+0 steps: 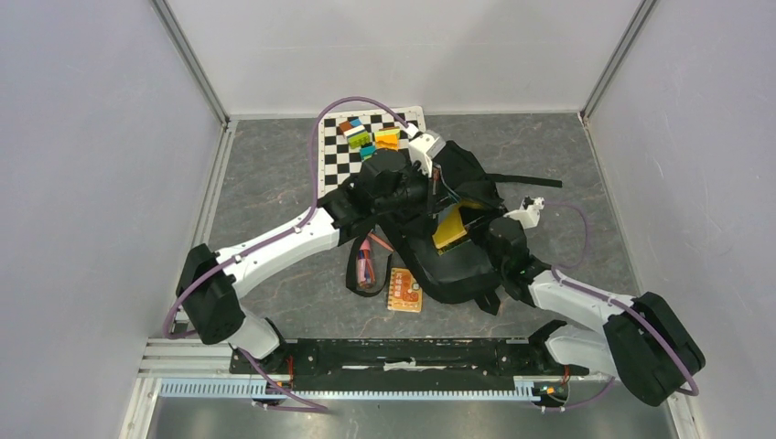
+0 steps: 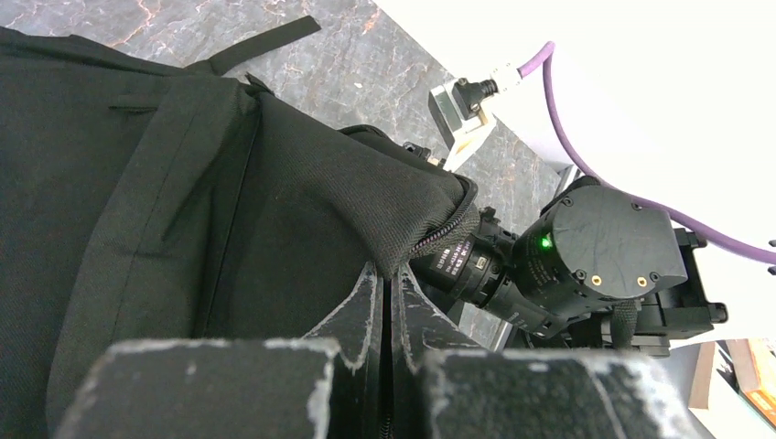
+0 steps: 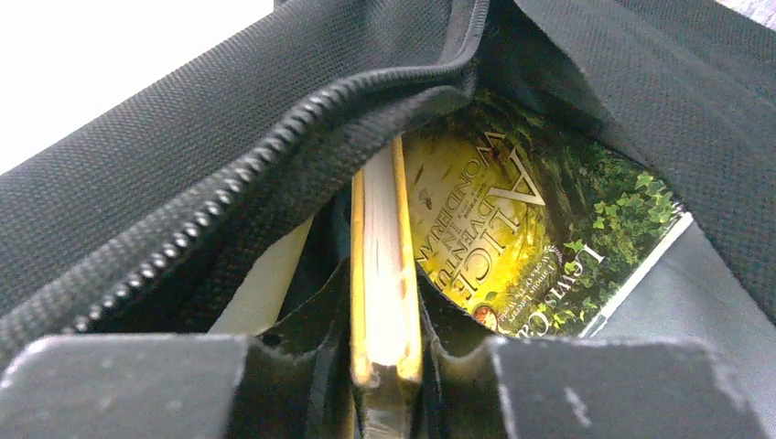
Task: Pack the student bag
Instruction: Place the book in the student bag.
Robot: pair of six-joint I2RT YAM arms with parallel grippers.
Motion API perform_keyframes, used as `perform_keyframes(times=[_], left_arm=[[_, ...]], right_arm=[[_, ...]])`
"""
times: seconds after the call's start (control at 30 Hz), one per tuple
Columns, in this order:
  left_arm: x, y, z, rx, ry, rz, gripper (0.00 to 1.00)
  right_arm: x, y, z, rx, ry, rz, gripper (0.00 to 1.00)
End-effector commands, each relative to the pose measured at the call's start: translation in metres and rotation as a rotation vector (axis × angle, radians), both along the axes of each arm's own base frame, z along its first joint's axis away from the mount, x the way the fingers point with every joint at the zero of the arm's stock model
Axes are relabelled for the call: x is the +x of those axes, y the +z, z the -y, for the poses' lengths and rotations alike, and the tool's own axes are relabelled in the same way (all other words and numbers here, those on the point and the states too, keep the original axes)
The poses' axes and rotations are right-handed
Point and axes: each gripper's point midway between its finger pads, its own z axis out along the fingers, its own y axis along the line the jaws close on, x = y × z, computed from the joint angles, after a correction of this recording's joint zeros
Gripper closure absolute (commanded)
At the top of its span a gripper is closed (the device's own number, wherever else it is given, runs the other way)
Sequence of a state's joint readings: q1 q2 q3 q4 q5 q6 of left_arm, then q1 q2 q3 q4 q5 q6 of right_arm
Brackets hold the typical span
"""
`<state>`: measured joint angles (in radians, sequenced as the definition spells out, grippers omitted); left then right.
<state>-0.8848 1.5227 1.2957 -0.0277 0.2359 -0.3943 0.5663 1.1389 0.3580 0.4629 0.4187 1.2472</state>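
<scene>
Top external view shows the student bag (image 1: pixel 453 270) lying on the table (image 1: pixel 274 183), with both arms reaching onto it. The left gripper (image 2: pixel 392 274) is pinched tight on the edge of the bag, right by the zip (image 2: pixel 439 240). The black cloth spreads out in front of this gripper and to its left.

The right gripper (image 3: pixel 384 315) is at the bag's open mouth. Its two fingers (image 3: pixel 453 334) squeeze a thin book (image 3: pixel 384 247) with a yellow edge, which sticks straight out ahead of them into the bag. Just to the right of that book is a green and yellow cover (image 3: pixel 540 229) with the word Alice on it. I cannot tell if it is part of the same book.

Off to the left of the left gripper lies a checkered mat (image 1: pixel 340 157) with small bright blocks (image 1: pixel 371 137) on it. A little orange card (image 1: pixel 404 290) lies on the table just beside the bag, left of the right gripper.
</scene>
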Motion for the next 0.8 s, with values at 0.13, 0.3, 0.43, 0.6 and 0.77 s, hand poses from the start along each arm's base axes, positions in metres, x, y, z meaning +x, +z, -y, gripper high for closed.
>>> perform_keyframes(times=[0.13,0.3,0.43,0.6,0.77], left_arm=[[0.001,0.051,-0.008,-0.147,0.048,0.025,0.98],[0.001,0.043,-0.011,-0.141,0.057,-0.010,0.98],[0.002,0.041,-0.015,-0.141,0.070,-0.018,0.98],[0.000,0.041,-0.021,-0.125,0.081,-0.019,0.98],[-0.004,0.034,-0.024,-0.099,0.057,0.000,0.98]], right_arm=[[-0.008,-0.038,0.001,-0.160,0.076,-0.054,0.54],[-0.018,-0.051,0.012,-0.234,0.076,-0.078,0.31],[-0.025,-0.059,0.019,-0.278,0.079,-0.106,0.22],[-0.039,-0.070,0.036,-0.306,0.042,-0.135,0.15],[-0.048,-0.071,0.041,-0.307,0.049,-0.140,0.13]])
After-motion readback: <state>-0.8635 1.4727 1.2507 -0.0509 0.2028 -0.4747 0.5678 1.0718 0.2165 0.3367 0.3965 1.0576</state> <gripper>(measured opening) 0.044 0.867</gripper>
